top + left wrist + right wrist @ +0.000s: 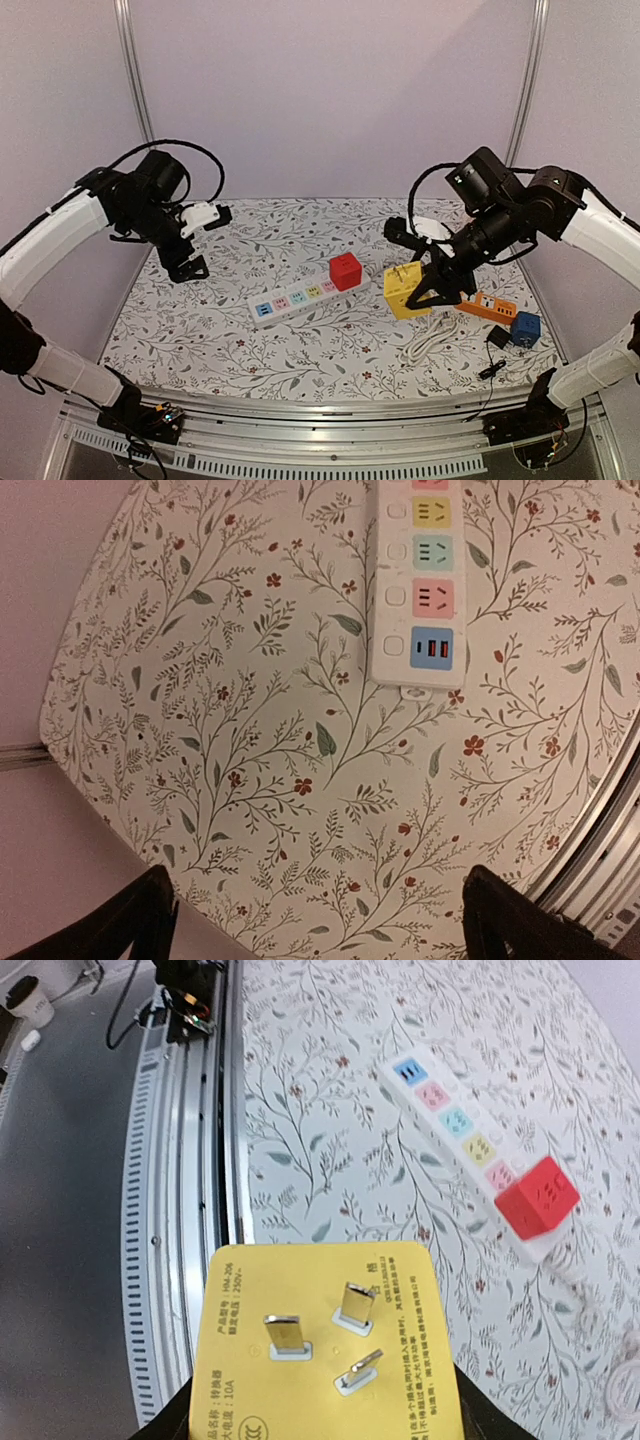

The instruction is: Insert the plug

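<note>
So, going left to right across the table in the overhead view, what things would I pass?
In order: white power strip with pastel sockets → red plastic cube sitting on its right end → yellow cube-shaped plug adapter → orange rectangular block → blue plastic cube.

Pale lilac walls (330, 90) all round, a silver pole (135, 70) in each back corner, table (200, 340) in leafy floral cloth, aluminium rail (330, 415) up front, grey floor (70, 1210).
</note>
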Motion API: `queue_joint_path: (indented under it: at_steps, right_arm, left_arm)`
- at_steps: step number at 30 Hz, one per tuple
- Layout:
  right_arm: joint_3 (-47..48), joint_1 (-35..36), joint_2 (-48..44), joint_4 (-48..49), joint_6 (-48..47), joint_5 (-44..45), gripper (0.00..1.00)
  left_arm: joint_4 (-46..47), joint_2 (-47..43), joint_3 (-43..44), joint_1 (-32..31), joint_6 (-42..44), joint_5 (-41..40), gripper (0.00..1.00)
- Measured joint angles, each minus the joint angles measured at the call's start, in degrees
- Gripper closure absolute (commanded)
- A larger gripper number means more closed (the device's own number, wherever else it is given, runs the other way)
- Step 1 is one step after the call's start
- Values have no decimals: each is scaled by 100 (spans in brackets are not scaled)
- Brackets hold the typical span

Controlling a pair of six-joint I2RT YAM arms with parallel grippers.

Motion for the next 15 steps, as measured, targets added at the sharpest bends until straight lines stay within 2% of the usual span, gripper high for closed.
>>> queue_joint_path:
  at_steps: [5, 9, 12, 15]
  right_arm:
    - [-267, 83, -94, 1622, -367, -1115, 99]
    - [-372, 190, 120, 2756, -483, -1578, 100]
    - [-354, 234, 249, 3296, -505, -1853, 100]
    - [-264, 258, 372, 3628, -369, -1965, 100]
  left_arm:
    - [-640, -1108, 787, -352, 461, -87, 1]
    - [-813, -1624, 1226, -787, 656, 446, 1]
    - [-704, -1657, 1508, -1176, 667, 839, 0]
    - [-446, -1222, 1753, -2028, 885, 686, 1]
